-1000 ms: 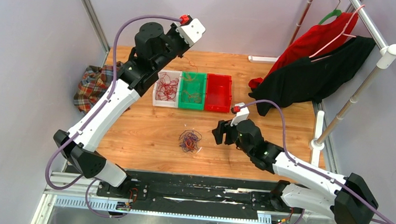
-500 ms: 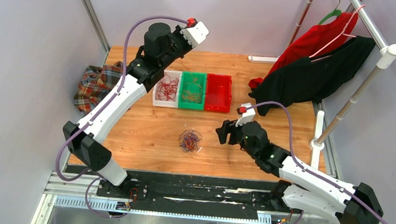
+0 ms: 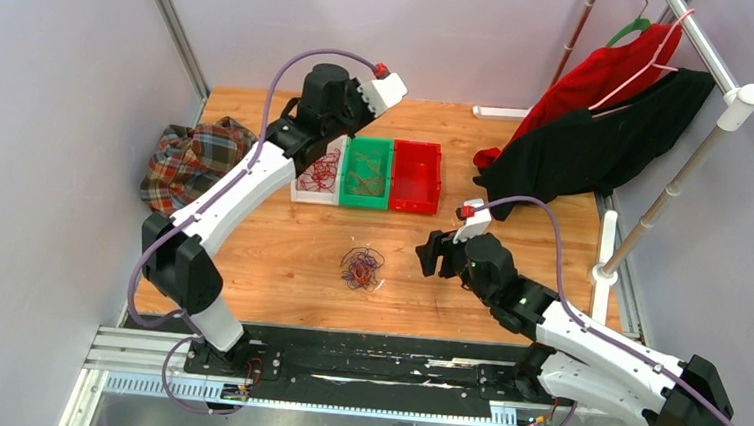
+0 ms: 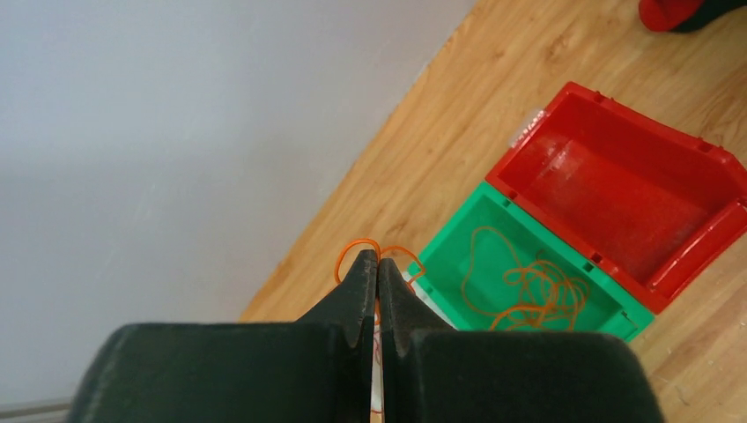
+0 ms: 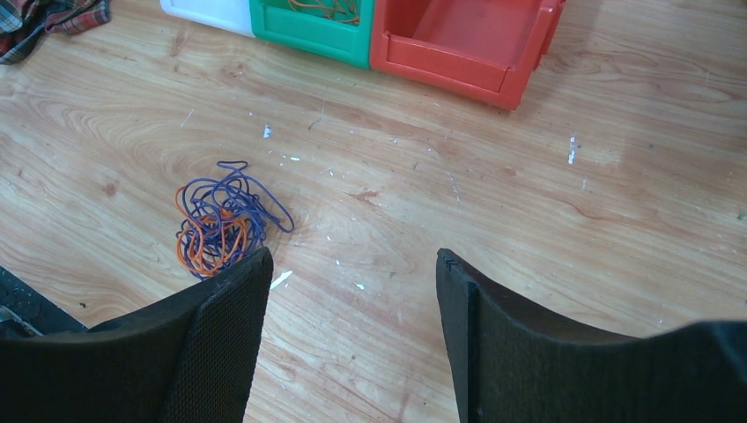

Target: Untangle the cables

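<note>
Far left: a crumpled plaid cloth (image 3: 188, 160) lies on the left edge of the wooden table (image 3: 270, 256).

Left gripper (image 4: 377, 264): raised above the back of the table, near the back wall and over the row of bins. Its two dark fingers are pressed tightly together.

Orange cable (image 4: 357, 248): pinched between those fingertips. Small orange loops stick out on either side of the tips (how far the rest hangs below them cannot be seen).

White bin (image 3: 314, 200): leftmost of three bins set side by side and touching. It holds a heap of red cables (image 3: 320, 173), and the left arm partly covers it from above.

Green bin (image 4: 449, 256): the middle one. Loose orange cables (image 4: 528, 295) curl on its floor.

Tangle of cables (image 5: 220, 225): a small knot of dark purple and orange wires on bare wood in the middle of the table, in front of the bins and well apart from them.

Red bin (image 4: 608, 198): rightmost of the three, with its bare floor showing.

Right gripper (image 5: 354, 260): low over the table to the right of the tangle. Its fingers are spread wide with only bare wood between them, and the tangle sits just outside one finger, not touching it.

Far right: red and black clothes (image 3: 599, 138) hang from a rail (image 3: 705, 46) beyond the table's right edge.
</note>
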You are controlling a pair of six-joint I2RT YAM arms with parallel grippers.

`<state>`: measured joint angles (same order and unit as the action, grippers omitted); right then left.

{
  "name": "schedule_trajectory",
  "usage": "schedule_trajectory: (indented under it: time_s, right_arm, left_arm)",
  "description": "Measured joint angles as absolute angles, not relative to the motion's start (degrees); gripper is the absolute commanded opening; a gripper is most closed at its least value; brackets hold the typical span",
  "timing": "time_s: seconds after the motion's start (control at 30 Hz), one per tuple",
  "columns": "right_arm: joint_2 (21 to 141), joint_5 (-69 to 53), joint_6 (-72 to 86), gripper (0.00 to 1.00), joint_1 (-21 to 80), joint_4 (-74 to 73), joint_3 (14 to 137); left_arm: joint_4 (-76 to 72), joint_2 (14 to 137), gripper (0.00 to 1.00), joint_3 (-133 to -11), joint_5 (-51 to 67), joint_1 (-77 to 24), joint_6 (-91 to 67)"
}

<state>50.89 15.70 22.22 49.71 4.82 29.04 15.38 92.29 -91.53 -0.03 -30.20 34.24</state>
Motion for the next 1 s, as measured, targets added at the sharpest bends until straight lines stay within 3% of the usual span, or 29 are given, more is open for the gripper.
schedule_trajectory:
  time_s: [1.0]
  right_arm:
    - [47.3,17.0,23.8,0.68,49.3,3.9,25.4]
  left_arm:
    - [17.5,116.2,0.01,-90.2,4.0,-31.3,31.4]
